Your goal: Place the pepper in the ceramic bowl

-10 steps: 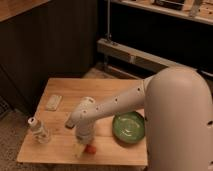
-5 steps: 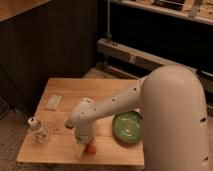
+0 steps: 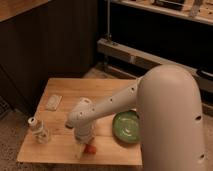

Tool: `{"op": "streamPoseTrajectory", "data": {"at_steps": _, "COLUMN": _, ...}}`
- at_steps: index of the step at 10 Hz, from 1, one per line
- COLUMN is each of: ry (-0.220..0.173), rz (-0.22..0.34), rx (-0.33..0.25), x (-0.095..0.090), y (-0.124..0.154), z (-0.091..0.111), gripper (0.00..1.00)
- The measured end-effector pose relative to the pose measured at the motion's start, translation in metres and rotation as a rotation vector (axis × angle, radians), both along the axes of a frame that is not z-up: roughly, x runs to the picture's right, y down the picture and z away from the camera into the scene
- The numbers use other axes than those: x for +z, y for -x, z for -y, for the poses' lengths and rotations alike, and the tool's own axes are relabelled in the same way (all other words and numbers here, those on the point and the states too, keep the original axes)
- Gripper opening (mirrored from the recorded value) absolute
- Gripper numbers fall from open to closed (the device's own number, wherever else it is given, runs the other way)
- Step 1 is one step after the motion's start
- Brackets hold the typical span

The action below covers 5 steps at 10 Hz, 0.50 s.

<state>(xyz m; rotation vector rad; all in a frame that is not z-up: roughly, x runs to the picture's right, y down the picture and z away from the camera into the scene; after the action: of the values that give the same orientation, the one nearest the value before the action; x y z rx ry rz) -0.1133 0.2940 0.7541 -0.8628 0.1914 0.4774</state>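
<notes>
The pepper (image 3: 90,148) is a small red-orange thing on the wooden table (image 3: 75,92) near its front edge. The gripper (image 3: 85,147) hangs from the white arm right over it, fingertips down at the pepper's left side. The green ceramic bowl (image 3: 126,127) sits on the table to the right of the gripper, partly hidden by the arm's big white body.
A small clear bottle (image 3: 39,131) stands at the table's front left. A flat pale packet (image 3: 53,102) lies at the left, further back. A dark cabinet wall and a metal shelf rail (image 3: 135,55) stand behind the table.
The arm has shifted slightly; the gripper stays low over the pepper at the front edge. The pepper, bowl and bottle have not moved.
</notes>
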Motion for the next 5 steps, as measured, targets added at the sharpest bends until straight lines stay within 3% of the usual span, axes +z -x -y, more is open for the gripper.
{"op": "streamPoseTrajectory", "data": {"at_steps": 3, "ry": 0.026, "rz": 0.009, "rx": -0.034, "x": 0.0018, "y": 0.0034, "z": -0.0043, "gripper": 0.80}}
{"op": "streamPoseTrajectory", "data": {"at_steps": 5, "ry": 0.021, "rz": 0.007, "rx": -0.019, "x": 0.0028, "y": 0.0008, "z": -0.0008, "gripper": 0.68}}
